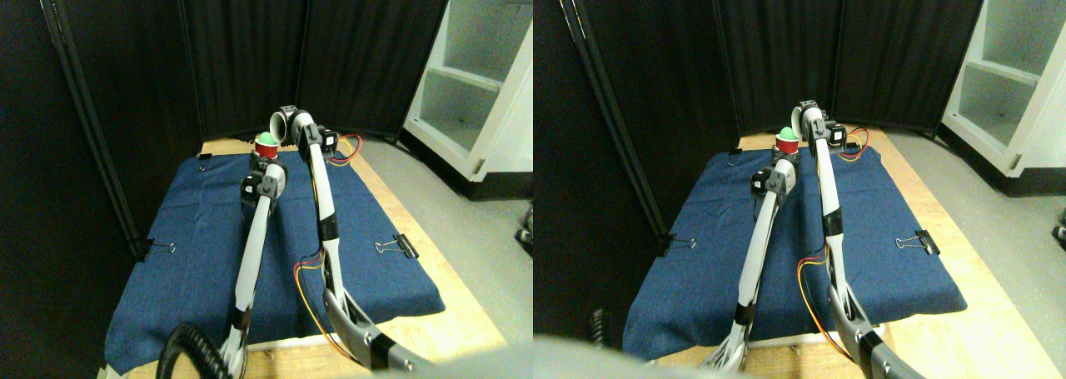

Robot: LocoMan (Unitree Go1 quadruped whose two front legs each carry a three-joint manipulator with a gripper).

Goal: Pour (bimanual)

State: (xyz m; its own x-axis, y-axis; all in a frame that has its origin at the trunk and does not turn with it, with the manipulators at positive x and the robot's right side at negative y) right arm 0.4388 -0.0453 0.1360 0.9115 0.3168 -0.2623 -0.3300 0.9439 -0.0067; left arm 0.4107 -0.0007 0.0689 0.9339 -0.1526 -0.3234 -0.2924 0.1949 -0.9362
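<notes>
Presumably the pour is underway: a white cup (278, 122) is held tipped by the right gripper (293, 127) just above a red cup (266, 149), gripped by the left gripper (260, 172). The green ball (266, 138) sits at the red cup's mouth; the red cup should be kept steady.

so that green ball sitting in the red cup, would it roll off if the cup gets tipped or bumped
Probably. The green ball looks round and smooth and sits proud of the red cup rim, so a tilt could spill it. It looks small, likely light. Once on the blue cloth, the wrinkles might slow its roll.
</notes>
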